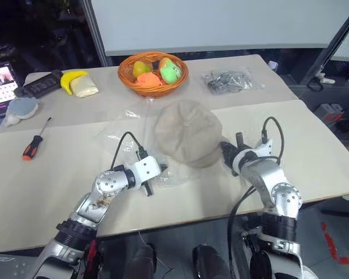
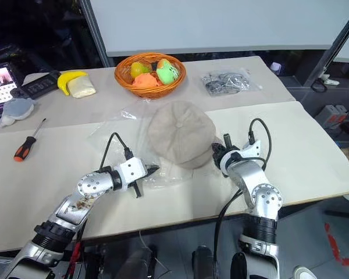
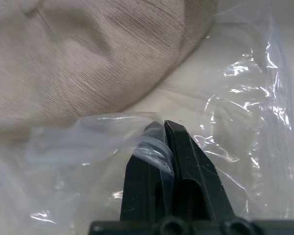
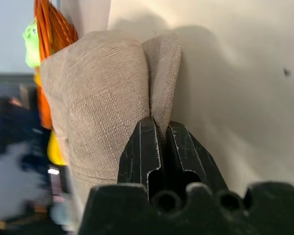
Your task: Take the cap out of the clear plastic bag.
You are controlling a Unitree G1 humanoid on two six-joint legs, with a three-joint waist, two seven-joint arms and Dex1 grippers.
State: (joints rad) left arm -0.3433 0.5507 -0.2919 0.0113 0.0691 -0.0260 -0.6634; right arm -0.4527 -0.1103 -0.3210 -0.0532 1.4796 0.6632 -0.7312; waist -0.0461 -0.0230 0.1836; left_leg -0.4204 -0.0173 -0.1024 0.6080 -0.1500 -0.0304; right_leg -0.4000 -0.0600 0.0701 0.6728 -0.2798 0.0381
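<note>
The beige-tan fabric flat cap (image 1: 188, 132) lies mid-table between both arms, its right brim pinched by the right gripper (image 4: 159, 128), while the left gripper (image 3: 162, 131) clamps the crinkly clear plastic bag (image 3: 245, 103) at its near-left edge.

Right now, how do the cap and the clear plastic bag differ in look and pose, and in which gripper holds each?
The cap is beige, opaque woven fabric, domed; the clear plastic bag is transparent, glossy and crinkled, lying flat. The cap's brim is pinched by the right gripper; the bag's edge is pinched by the left gripper. Both rest on the table, the cap over the bag.
</note>
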